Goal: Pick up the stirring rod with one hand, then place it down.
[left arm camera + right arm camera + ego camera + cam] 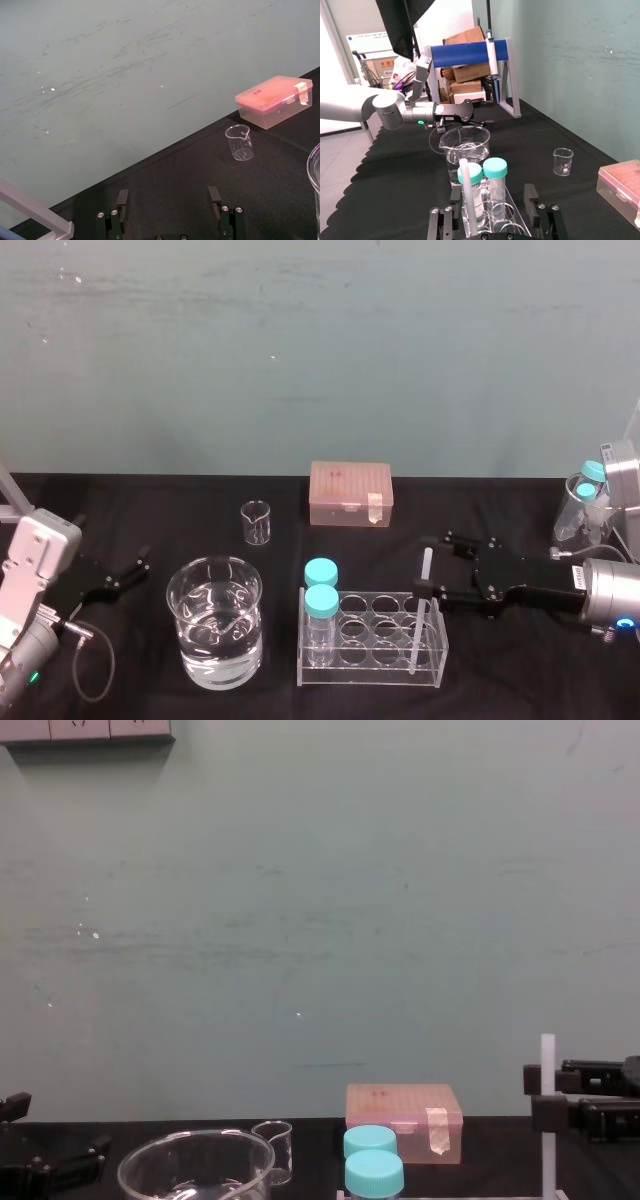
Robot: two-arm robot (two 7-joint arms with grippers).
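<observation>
One stirring rod (pixel 416 625) upright in one rack (pixel 375 665) with two blue-capped bottles (pixel 321 605); two beakers (pixel 214 625) nearby. Right end effector (pixel 435 563) wide, jaws flanking the rod. Left end effector (pixel 168 192) wide, at desk (pixel 130 510) left.

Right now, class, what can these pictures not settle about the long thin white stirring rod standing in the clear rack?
Chest view: bottom edge cuts off the white stirring rod's lower end.
Right wrist view: the open black right gripper brackets the rod; its body hides the rod's foot, and finger contact is unclear.
Left wrist view: beyond the open left gripper, the picture edge crops the large glass beaker.
</observation>
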